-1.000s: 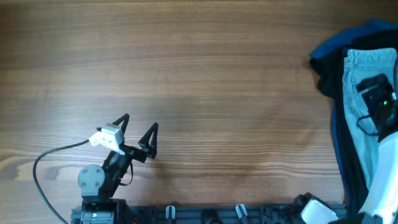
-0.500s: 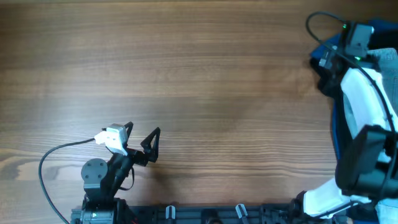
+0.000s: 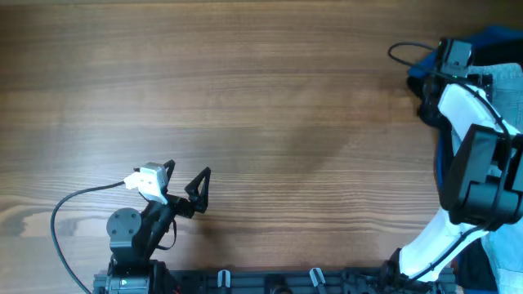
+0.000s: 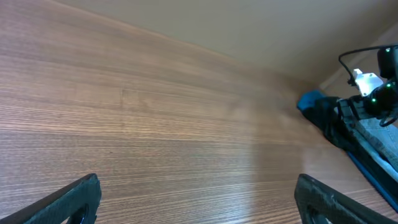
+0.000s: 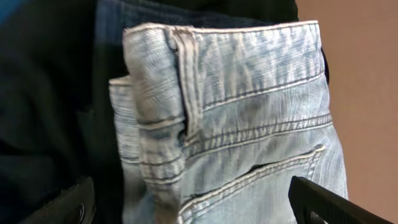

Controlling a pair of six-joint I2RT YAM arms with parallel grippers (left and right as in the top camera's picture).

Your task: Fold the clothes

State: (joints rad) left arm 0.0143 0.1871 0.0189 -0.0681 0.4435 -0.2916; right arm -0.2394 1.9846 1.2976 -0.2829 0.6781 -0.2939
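- Pale denim jeans (image 5: 236, 124) lie at the far right edge of the table (image 3: 261, 98), waistband end toward the far side. A belt loop, the seams and the stitched edge of a back pocket show in the right wrist view.
- Black fabric (image 5: 50, 93) sits to the left of the jeans in the right wrist view, touching them and partly under them.
- Bright-blue fabric (image 3: 498, 37) bunches at the far right corner, on the far side of the jeans and next to the black piece.
- All three garments are in one loose pile, not folded flat.
- Right gripper (image 5: 193, 205) is open, with its fingers spread wide at the two lower corners of its wrist view and the denim between them. It holds nothing. Whether the fingers touch the cloth cannot be told.
- Overhead, the right arm reaches from the near right up over the pile, its wrist at the far end above the waistband area. The arm hides much of the jeans in that view.
- Left gripper (image 3: 186, 171) is open and holds nothing. It is at the near left, well apart from the clothes, with its tips above bare wood.
- In the left wrist view the pile shows far off to the right.
- Black cable (image 3: 65, 208) loops from the left arm over the near left of the table.
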